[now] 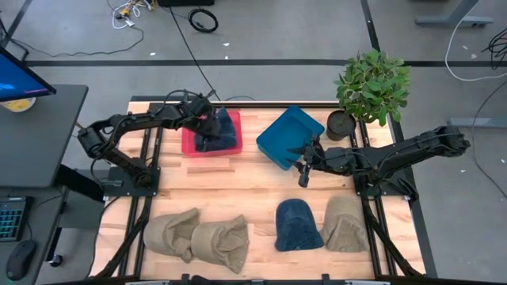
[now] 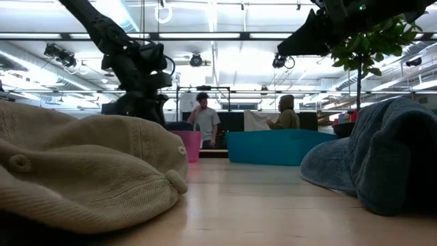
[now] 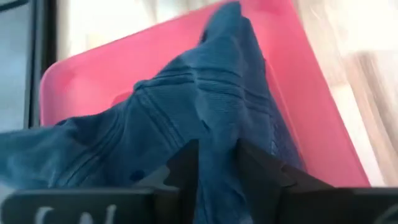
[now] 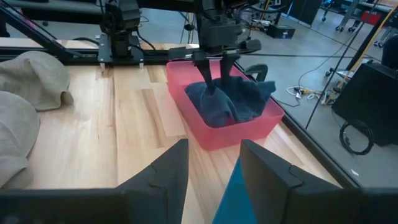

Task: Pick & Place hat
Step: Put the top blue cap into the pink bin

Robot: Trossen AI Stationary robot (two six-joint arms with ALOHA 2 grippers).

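A dark blue hat lies crumpled in a red bin at the table's far left. My left gripper stands over it, part open and opening, with the hat's cloth between its fingers. The right wrist view shows that gripper coming down into the red bin. My right gripper is open and touches nothing. It hovers above the table beside the near corner of a blue bin. A second blue hat rests flat on the table near the front edge. My left gripper has a raised fold of the blue hat's cloth between its two parting fingers, coming from above and pointing down. The fold stands up between the fingers. The rest of the hat lies slack on the red bin's floor.
Two beige hats lie at the near left and a third at the near right. A potted plant stands at the far right corner. Bare wood lies between bins and hats. People stand in the room beyond.
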